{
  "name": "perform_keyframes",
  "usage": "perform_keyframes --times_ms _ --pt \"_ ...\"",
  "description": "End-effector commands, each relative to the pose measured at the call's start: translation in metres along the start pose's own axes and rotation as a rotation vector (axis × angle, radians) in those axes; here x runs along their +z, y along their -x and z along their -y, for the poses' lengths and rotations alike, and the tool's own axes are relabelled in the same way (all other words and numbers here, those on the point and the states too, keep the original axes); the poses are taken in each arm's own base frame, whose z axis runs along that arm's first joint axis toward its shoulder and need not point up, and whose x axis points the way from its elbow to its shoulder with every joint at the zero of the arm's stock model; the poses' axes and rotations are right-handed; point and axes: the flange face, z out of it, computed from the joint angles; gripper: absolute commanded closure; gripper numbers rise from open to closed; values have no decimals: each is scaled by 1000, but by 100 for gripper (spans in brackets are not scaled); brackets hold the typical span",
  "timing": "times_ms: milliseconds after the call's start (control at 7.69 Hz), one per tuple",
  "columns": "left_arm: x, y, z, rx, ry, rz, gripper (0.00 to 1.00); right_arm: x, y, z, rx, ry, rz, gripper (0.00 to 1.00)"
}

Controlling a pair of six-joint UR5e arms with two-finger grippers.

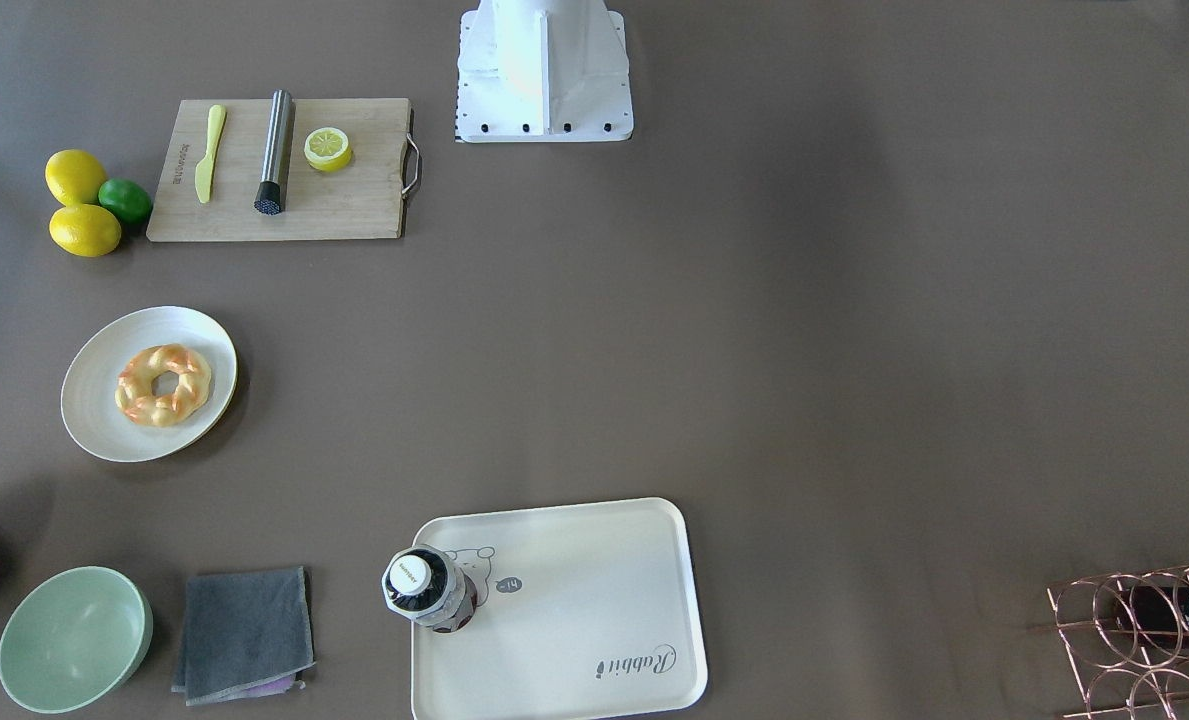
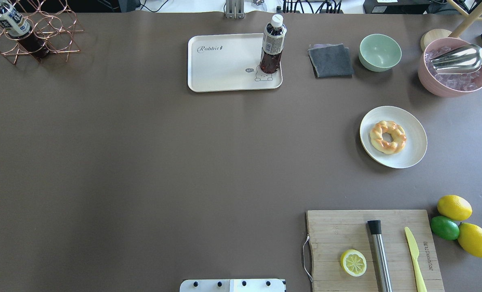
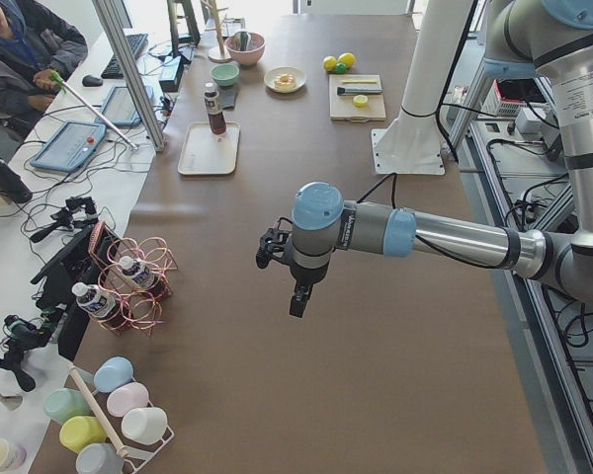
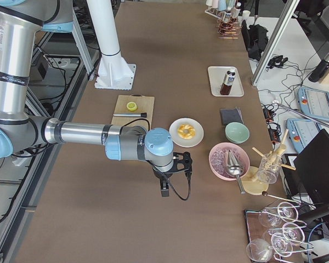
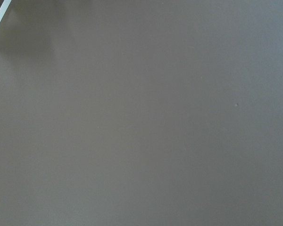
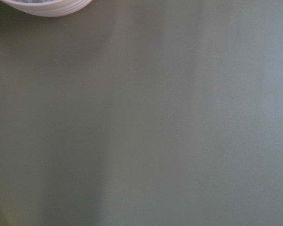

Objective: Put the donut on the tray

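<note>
The donut (image 2: 387,137) is lying on a round white plate (image 2: 413,153) on the table (image 2: 143,162), well apart from the tray (image 2: 220,69), where a dark bottle (image 2: 271,50) is standing at one corner. The left end effector (image 3: 298,296) and right end effector (image 4: 164,188) are hanging over bare table, seemingly pointing down. Both are open.

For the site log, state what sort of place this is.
Probably a robotics lab staged as a kitchen: the left arm over a long table, an operator seated alongside, and food props like the donut.
</note>
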Motion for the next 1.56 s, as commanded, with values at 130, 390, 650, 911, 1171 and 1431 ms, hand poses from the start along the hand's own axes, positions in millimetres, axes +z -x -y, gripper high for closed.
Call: perform_keyframes --times_ms 130,390,650,911,1171,1431 --pt "0 0 -2 -3 1 -1 3 0 -1 -1 5 -2 -10 0" --pt "2 1 -3 -5 5 -4 3 1 1 0 1 1 -9 0" --pt "3 3 -3 -7 6 -4 3 2 5 5 -11 1 -9 0" --pt "4 3 -6 -11 10 -7 3 6 9 6 -28 11 -16 0" --pt "6 4 -11 -16 14 -9 3 10 17 9 -51 19 -10 0" --pt "6 4 -11 -18 16 -10 3 25 40 18 -144 11 -4 0"
